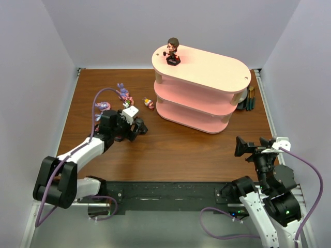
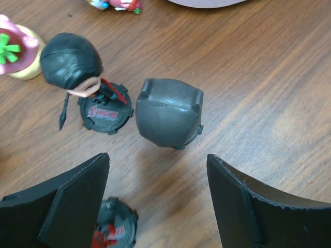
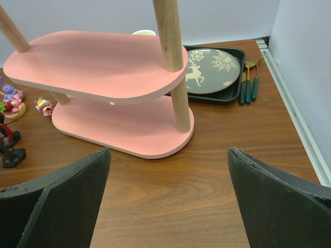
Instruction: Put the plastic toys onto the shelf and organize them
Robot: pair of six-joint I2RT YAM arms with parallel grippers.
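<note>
Top external view: shows the shelf [image 1: 207, 77] at the far right of the table [image 1: 181, 150], with a brown-haired figure [image 1: 172, 50] upright at the left end of the cream top board. Places the left gripper [image 1: 135, 124] low over the wood to the left of the shelf, near the purple long-eared creatures [image 1: 122, 93] and a small red toy [image 1: 149, 103]. Places the right gripper [image 1: 253, 144] raised by the near right edge, well apart from the shelf. Left wrist view: shows the jaws of the left gripper [image 2: 158, 170] spread wide and grasping nothing, with a black-masked figure [image 2: 168, 111] standing just ahead of the gap and a black-haired figure [image 2: 72, 62] leaning on its round base beside it; reveals a third black base [image 2: 116, 227], partly hidden by the left finger. Right wrist view: shows the jaws of the right gripper [image 3: 168, 165] likewise released and holding nothing, facing the two pink boards of the shelf [image 3: 98, 62]; includes a dark tray [image 3: 235, 51] with a reindeer plate [image 3: 212, 70] behind the shelf and green-handled cutlery [image 3: 248, 85] beside it.
</note>
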